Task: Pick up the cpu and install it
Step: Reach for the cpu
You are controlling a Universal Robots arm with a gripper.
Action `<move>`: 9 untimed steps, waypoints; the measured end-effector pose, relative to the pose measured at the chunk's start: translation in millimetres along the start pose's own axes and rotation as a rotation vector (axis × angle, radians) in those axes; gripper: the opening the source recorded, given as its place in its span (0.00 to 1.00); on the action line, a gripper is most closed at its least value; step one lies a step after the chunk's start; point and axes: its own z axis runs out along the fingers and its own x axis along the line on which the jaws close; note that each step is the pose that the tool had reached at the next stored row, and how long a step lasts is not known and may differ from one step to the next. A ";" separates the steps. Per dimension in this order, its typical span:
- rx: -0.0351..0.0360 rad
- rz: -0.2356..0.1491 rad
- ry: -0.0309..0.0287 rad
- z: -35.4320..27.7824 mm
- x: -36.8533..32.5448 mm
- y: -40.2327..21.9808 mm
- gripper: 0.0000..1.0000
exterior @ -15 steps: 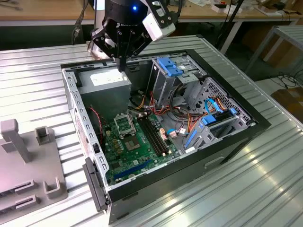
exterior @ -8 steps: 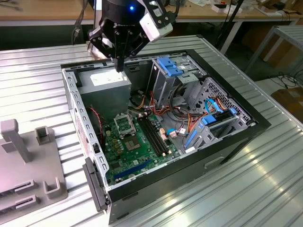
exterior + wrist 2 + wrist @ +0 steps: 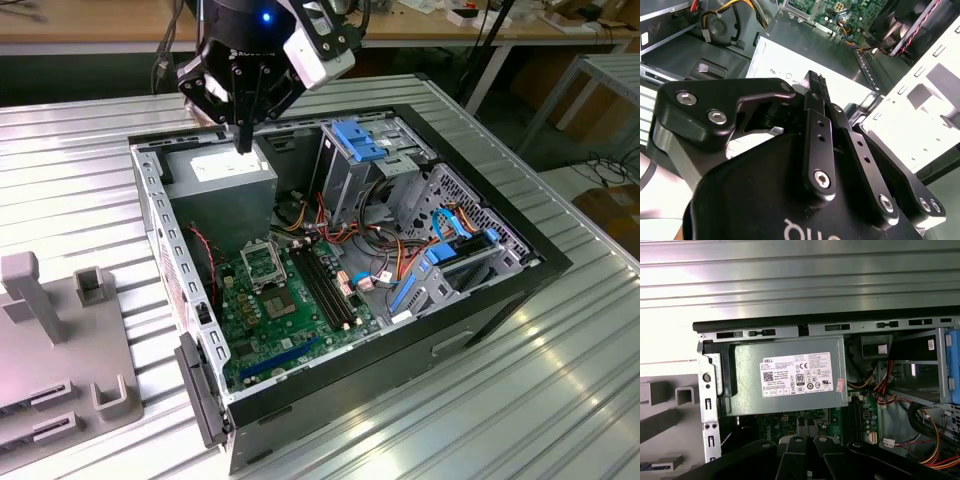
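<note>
One gripper [image 3: 243,142], jaws seemingly closed, over one power supply [image 3: 230,200]; one open computer case [image 3: 350,395].

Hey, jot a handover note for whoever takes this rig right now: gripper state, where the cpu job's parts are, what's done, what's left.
Gripper: fingers closed together, pointing down, hovering over the power supply inside the open computer case. The cpu isn't between them.
Socket: on the motherboard, below the power supply in the exterior view, well apart from the gripper.
Done: no seated cpu can be confirmed.
Left: the install at the socket.
</note>
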 end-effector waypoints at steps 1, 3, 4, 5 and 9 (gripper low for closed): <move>-0.0001 0.000 -0.0001 0.0 0.8 -0.1 0.11; -0.0001 0.000 0.0000 0.0 2.4 -0.2 0.11; -0.0001 0.000 0.0000 0.0 3.5 -0.2 0.11; -0.0001 0.000 0.0001 0.0 4.2 -0.3 0.11; -0.0001 0.000 0.0005 0.1 6.4 -0.5 0.11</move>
